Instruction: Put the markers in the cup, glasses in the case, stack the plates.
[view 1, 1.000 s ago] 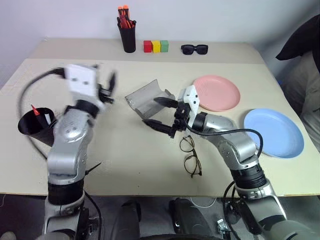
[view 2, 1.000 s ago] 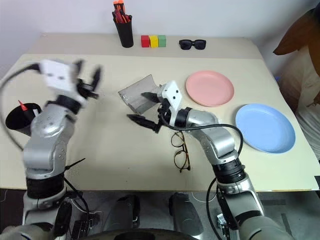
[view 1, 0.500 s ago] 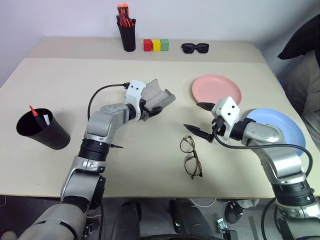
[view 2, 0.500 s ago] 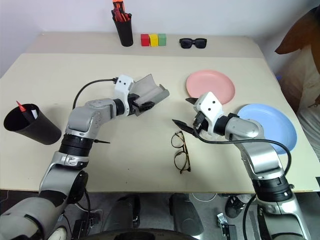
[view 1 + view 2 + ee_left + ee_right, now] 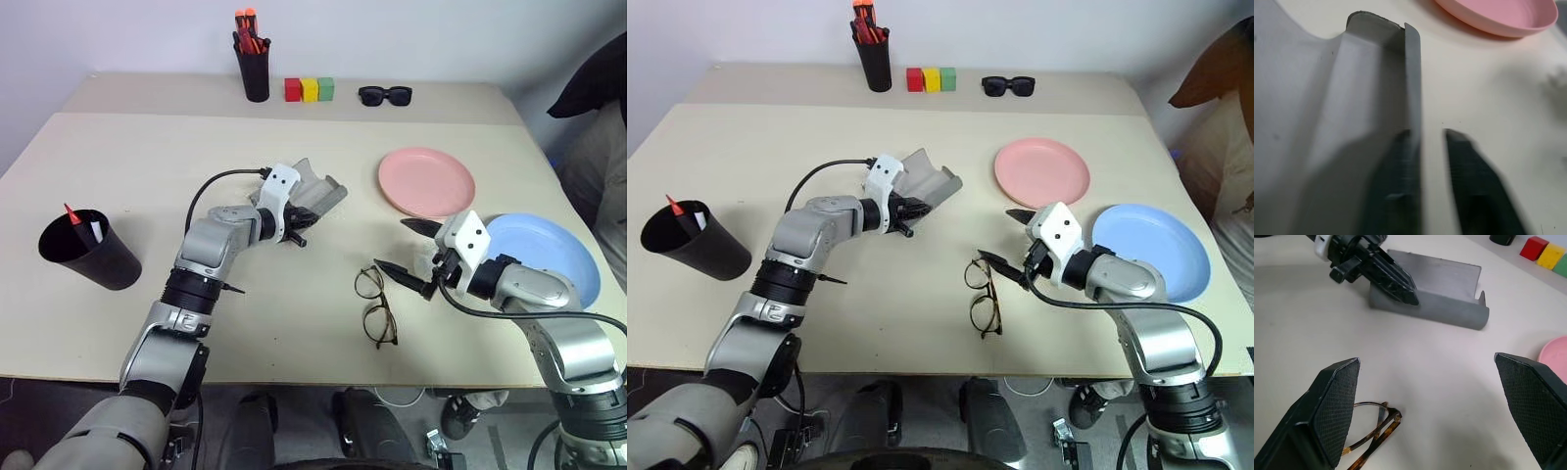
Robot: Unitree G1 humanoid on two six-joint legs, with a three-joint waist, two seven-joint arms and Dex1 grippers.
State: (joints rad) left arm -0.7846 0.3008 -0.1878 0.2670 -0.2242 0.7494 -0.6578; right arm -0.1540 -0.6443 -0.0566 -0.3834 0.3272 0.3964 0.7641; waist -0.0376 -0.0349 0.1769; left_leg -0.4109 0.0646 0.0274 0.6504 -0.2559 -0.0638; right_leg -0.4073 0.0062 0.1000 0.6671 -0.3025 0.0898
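Note:
The grey case point(image 5: 315, 192) lies open mid-table. My left gripper point(image 5: 296, 233) is shut on the case's near wall point(image 5: 1413, 98), which runs between its two fingers. The wire-rimmed glasses point(image 5: 375, 306) lie folded shut on the table in front of the case. My right gripper point(image 5: 392, 243) hangs open just right of the glasses, holding nothing. The pink plate point(image 5: 426, 181) sits behind it, and the light blue plate point(image 5: 560, 250) lies to its right, partly under my right arm. The black cup point(image 5: 93, 266) at the left holds the red marker point(image 5: 71, 213) and the white marker point(image 5: 93, 232).
At the back stand a narrow black pen pot point(image 5: 255, 73) with orange-capped pens, three coloured blocks point(image 5: 310, 89) and black sunglasses point(image 5: 384, 95). A person in light beige clothing point(image 5: 598, 88) is at the right edge of the table.
My left arm swung from above the table over to the case and closed on its wall. My right gripper drew back from the case to beside the glasses, still open.

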